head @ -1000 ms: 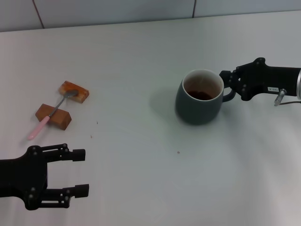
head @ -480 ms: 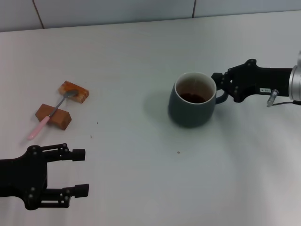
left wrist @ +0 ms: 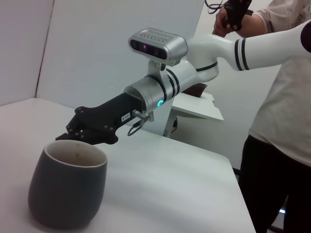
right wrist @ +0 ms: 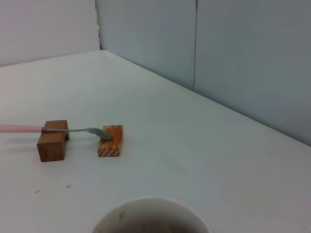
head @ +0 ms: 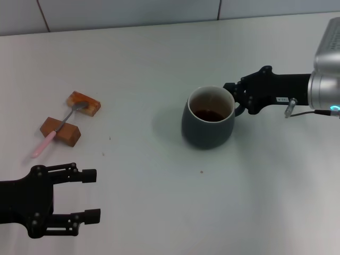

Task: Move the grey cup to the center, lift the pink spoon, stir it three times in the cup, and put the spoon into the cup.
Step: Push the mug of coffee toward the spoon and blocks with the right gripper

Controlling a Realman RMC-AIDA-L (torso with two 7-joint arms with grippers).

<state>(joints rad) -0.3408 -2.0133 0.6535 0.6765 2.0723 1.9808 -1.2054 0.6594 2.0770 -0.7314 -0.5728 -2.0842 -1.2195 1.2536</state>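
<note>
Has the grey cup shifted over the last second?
Yes. The grey cup, held at its handle by the right tool, has slid toward the table's middle, closer to the wooden blocks and pink spoon, which stayed put.

No text can be read anywhere: the only marking is a small white label (head: 279,99) on the black body of the right arm's gripper, and its print is too small to make out.
</note>
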